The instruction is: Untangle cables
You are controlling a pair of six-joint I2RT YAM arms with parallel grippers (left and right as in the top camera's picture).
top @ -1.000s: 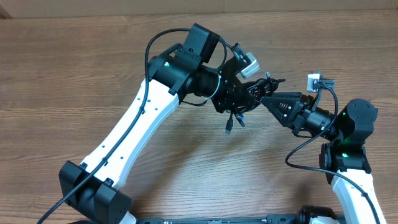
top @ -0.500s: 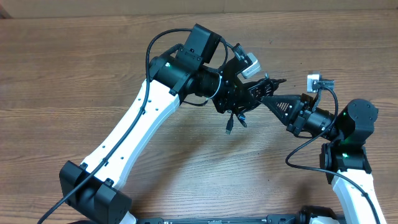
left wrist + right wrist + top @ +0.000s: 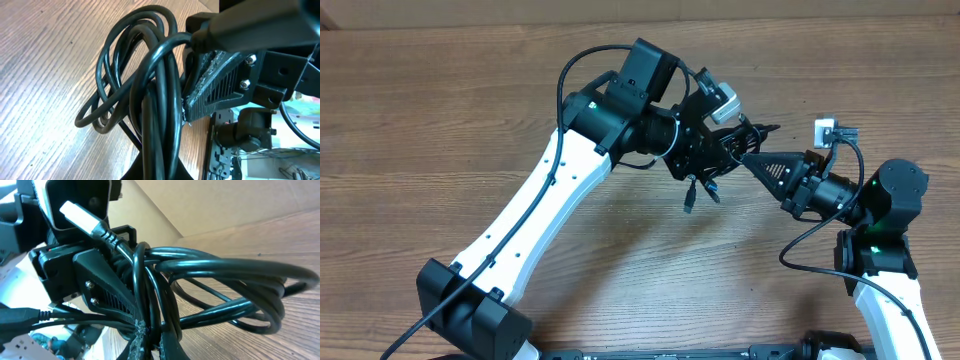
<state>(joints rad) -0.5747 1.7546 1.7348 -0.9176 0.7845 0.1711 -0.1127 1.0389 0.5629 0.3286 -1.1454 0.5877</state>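
Where the two arms met over the middle of the wooden table (image 3: 440, 120), the cables (image 3: 701, 183) hung between them as one bunched bundle of thin black cords, lifted clear of the wood. The left gripper (image 3: 718, 150) reached in from the left with its jaws pinched together on the bundle, and the right gripper (image 3: 748, 160) came in from the opposite side, tip to tip with it, likewise clamped down on the cords — the overhead view showed the two fingertips all but touching. Below that meeting point two plug ends (image 3: 689, 206) dangled loose above the table, one a little lower than the other. From the left wrist camera the cables (image 3: 150, 85) showed as several overlapping loops that fanned out over the wood grain and gathered into a tight neck at the bottom of the frame, where that gripper's own fingers held them; the other gripper's ribbed finger (image 3: 220, 87) pressed against the loops from the right. From the right wrist camera the cables (image 3: 210, 280) swept out to the right in long, stacked loops and narrowed to the bottom edge — there its own jaws closed on them — while the left gripper's ribbed finger (image 3: 107, 297) lay hard against the strands.
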